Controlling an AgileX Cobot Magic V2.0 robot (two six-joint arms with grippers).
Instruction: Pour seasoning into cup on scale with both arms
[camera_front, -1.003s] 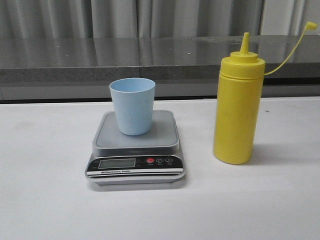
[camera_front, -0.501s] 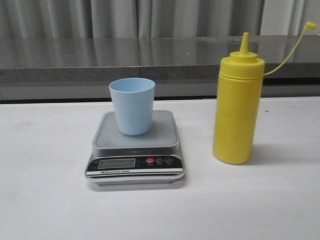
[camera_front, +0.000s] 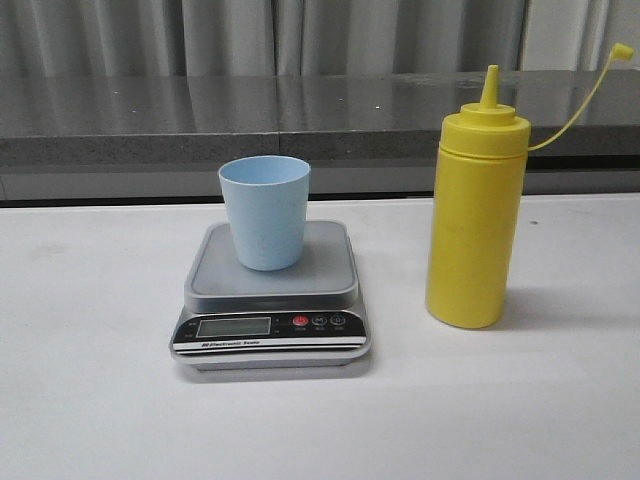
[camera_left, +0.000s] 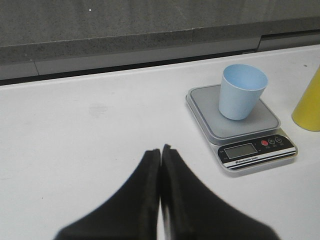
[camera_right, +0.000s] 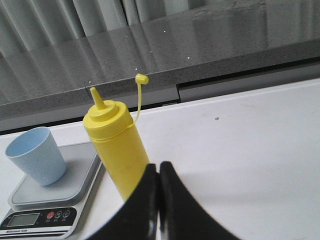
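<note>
The pale blue cup (camera_front: 265, 211) stands upright on the platform of the silver-grey scale (camera_front: 272, 296) in the middle of the white table. The tall yellow seasoning bottle (camera_front: 474, 218) stands upright to the scale's right, its cap hanging open on its tether. No arm shows in the front view. My left gripper (camera_left: 160, 150) is shut and empty, well short and left of the scale (camera_left: 242, 131) and cup (camera_left: 241, 91). My right gripper (camera_right: 158, 166) is shut and empty, well short and right of the bottle (camera_right: 117, 145); the cup (camera_right: 37, 155) is beyond it.
A dark grey stone ledge (camera_front: 300, 115) runs along the back of the white table (camera_front: 90, 400), with grey curtains behind it.
</note>
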